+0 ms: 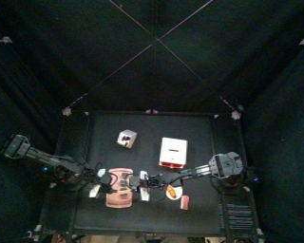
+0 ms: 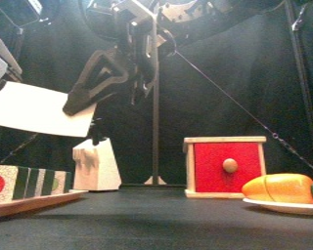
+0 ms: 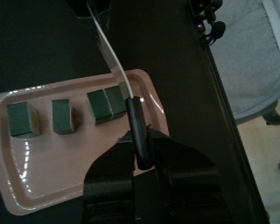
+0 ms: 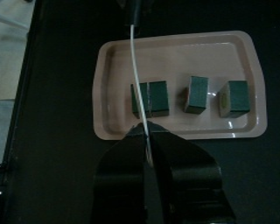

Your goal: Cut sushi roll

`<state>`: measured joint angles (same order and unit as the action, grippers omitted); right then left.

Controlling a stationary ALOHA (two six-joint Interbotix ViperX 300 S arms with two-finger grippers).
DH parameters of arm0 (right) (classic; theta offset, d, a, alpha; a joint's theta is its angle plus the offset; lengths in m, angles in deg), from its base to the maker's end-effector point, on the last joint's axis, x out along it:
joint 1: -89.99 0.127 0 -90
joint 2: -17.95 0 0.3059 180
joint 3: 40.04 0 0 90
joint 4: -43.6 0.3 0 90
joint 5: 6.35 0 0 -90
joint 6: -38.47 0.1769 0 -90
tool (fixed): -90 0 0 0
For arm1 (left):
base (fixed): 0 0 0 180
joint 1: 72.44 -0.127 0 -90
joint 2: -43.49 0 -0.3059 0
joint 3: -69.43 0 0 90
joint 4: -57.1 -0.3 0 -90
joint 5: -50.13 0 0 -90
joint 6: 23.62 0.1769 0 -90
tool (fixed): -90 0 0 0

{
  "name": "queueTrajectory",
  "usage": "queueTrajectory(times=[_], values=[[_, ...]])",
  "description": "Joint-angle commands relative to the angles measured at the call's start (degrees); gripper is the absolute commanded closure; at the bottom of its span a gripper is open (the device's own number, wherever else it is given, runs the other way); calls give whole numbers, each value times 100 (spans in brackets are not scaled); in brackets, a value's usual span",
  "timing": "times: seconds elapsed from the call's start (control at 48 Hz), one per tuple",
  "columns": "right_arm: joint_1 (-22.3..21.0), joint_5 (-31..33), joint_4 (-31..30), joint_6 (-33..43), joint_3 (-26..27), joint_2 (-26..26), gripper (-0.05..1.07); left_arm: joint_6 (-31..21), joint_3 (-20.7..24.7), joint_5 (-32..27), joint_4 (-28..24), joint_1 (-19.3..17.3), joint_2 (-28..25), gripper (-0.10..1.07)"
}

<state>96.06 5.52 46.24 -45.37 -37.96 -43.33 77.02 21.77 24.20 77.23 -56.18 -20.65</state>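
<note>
Hovering over the pink tray [image 4: 113,79] at the front of the surface [image 1: 136,128], the knife [image 3: 113,61] seems to be held from both ends. The left gripper [image 3: 139,140] has its fingers pinching the black handle. The right gripper [image 4: 143,136] has its fingers nearly pressed together, with the thin blade running in between them, so it looks like it's pinching that too. The sushi roll [image 4: 150,98] sits on the tray as four green pieces in a row, under the blade.
</note>
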Motion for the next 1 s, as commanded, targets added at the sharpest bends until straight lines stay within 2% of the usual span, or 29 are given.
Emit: queueTrajectory(times=[0.0,0.146,0.312,0.5,0.583,0.688,0.812,0.979], values=[[-123,0,-18,0,79,-316,78,-343,360,-308,-334,-70,35,73],[-132,0,0,0,53,-352,78,-1582,378,-580,-1336,-26,211,73],[-114,-18,9,0,-35,-308,78,-3138,158,-563,-2593,404,387,73],[-88,-114,0,-9,-114,-237,78,-4324,-167,-387,-3199,896,334,73],[-70,-132,-26,-18,-123,-176,78,-4605,-281,-246,-3401,976,290,72],[-53,-132,-26,-9,-114,-79,78,-4685,-396,-97,-3480,984,202,72],[35,-141,-18,-9,-97,26,78,-4685,-475,185,-3357,1028,-18,73],[88,-141,9,-9,-97,79,78,-4685,-492,264,-3252,1055,-316,72]])
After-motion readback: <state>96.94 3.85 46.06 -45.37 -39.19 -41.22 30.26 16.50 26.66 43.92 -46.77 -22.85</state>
